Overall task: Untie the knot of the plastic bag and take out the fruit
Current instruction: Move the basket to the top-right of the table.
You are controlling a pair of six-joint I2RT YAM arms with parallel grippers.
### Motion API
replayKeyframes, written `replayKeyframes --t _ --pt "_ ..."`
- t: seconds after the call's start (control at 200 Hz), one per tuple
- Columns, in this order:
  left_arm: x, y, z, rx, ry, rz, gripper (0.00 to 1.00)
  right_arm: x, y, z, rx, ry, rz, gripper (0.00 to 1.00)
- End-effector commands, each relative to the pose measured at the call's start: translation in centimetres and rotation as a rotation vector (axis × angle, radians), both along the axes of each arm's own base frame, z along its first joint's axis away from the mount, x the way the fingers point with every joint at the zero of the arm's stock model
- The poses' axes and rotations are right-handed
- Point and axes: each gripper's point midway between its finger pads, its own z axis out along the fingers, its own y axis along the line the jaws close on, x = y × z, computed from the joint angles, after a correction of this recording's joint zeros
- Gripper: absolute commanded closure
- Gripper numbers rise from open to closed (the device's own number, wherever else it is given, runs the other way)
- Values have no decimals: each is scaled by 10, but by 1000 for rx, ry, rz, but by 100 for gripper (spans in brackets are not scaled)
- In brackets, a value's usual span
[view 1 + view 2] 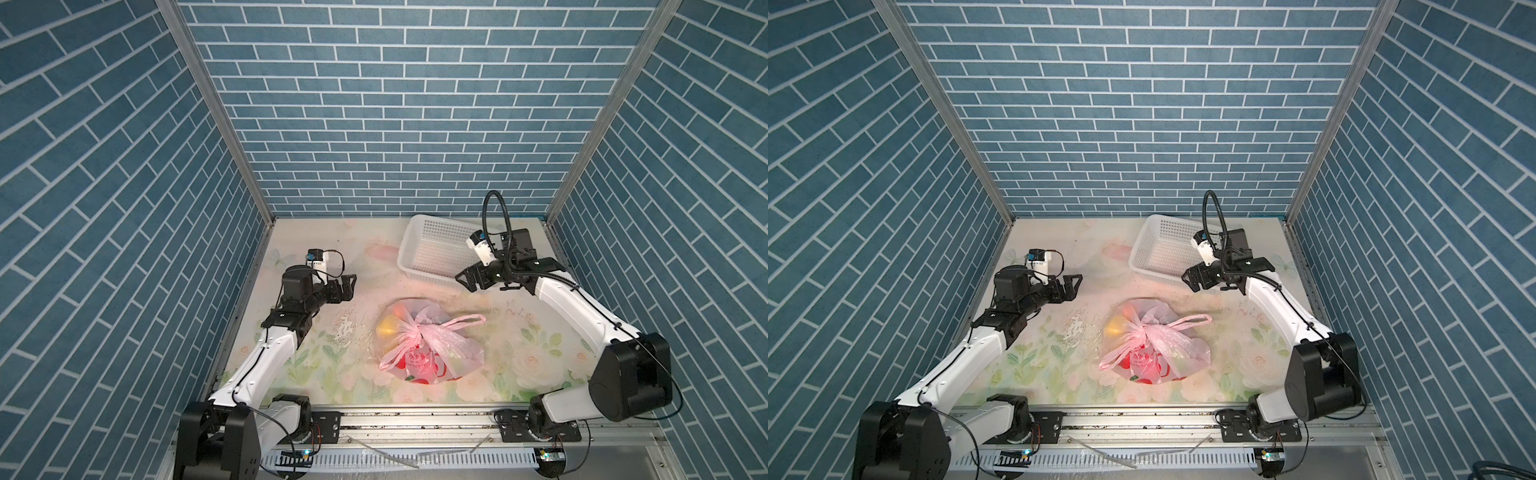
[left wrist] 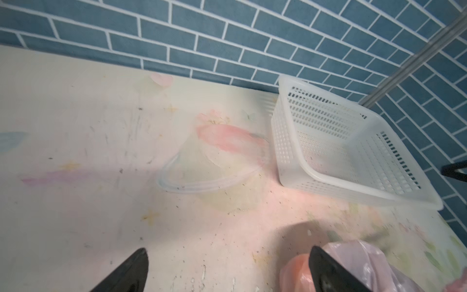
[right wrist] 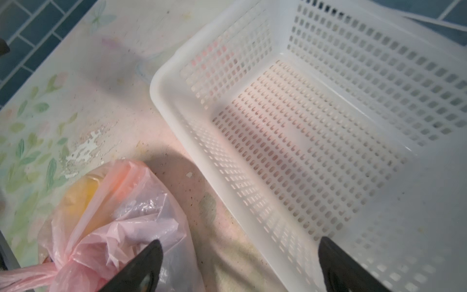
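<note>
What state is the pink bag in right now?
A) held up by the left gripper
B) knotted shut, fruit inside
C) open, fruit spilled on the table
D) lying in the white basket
B: the knot is tied on the plastic bag, and the fruit shows through its film.

Fingers (image 3: 137,271) stand wide apart; pink plastic bag (image 3: 141,209), yellow fruit (image 3: 80,194) inside, lies near the white basket (image 3: 164,106).
</note>
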Motion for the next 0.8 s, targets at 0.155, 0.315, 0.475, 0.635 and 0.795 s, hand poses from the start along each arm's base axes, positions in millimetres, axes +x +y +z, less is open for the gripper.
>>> replayKeyframes --t 0.155,0.315,0.475,0.635,0.795 --pt "-5 -18 -6 -50 38 -72 0 19 13 -19 -220 -21 87 11" --pt "-6 -21 -8 -51 32 -71 0 34 20 -37 -263 9 95 22" --pt "-8 -24 -11 -52 31 -73 1 39 27 -55 -282 41 113 29" --pt "-8 -26 -12 -50 32 -76 0 44 30 -65 -299 55 116 37" --pt "-7 -26 -14 -46 37 -74 0 58 22 -68 -339 35 58 63"
